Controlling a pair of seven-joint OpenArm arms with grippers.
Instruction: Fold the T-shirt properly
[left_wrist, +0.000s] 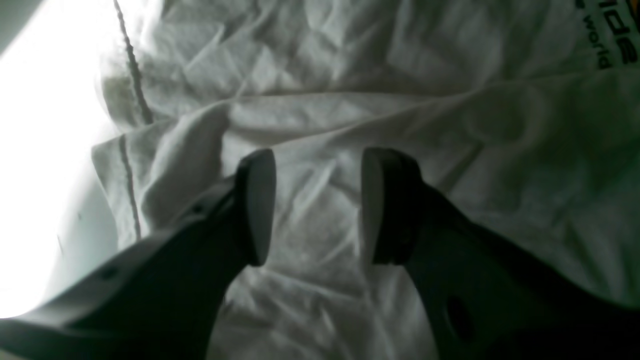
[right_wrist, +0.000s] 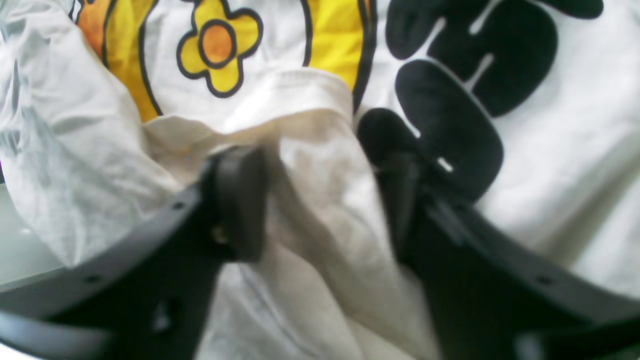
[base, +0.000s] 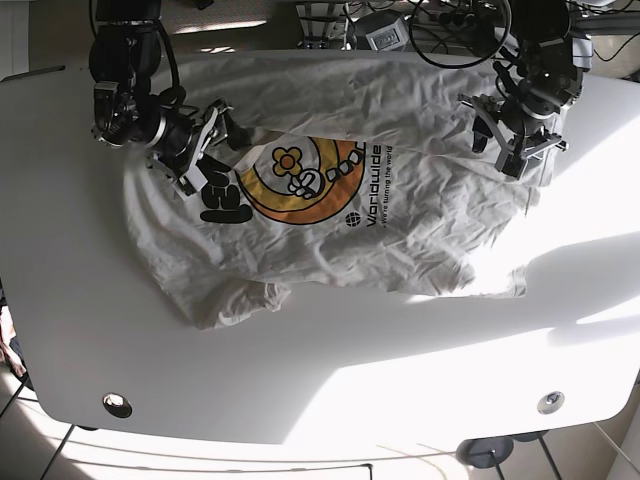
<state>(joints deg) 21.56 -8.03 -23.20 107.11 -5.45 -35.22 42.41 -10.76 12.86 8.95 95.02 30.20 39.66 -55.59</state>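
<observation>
A white T-shirt (base: 400, 230) lies spread and wrinkled on the white table (base: 320, 380), its yellow and orange print and black letters facing up. My right gripper (base: 210, 150) sits at the shirt's left edge beside the black letters. In the right wrist view the right gripper (right_wrist: 322, 200) is open, with a raised fold of the T-shirt (right_wrist: 320, 165) between its fingers. My left gripper (base: 507, 143) is over the shirt's far right part. In the left wrist view the left gripper (left_wrist: 317, 205) is open just above the plain T-shirt (left_wrist: 325, 100) cloth near a stitched hem, holding nothing.
One bunched sleeve (base: 235, 298) lies at the shirt's near left corner. Cables and equipment (base: 400, 25) crowd the table's back edge. Two round fittings (base: 117, 404) (base: 549, 402) sit near the front edge. Bright sunlight falls on the table's right side.
</observation>
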